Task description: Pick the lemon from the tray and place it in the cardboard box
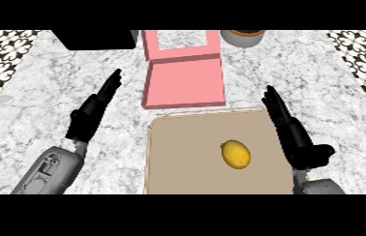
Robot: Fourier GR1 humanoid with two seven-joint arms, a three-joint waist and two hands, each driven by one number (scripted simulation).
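Note:
A yellow lemon lies on the tan tray, right of its middle. Beyond the tray's far edge sits the pink cardboard box, with its lid open toward the back. My right hand is open with straight fingers, standing over the tray's right edge, a short way right of the lemon and apart from it. My left hand is open too, fingers straight, over the counter left of the tray and box.
A black block stands at the back left of the marble counter. A grey pot with an orange rim sits at the back, right of the box lid. Patterned tiles edge both sides.

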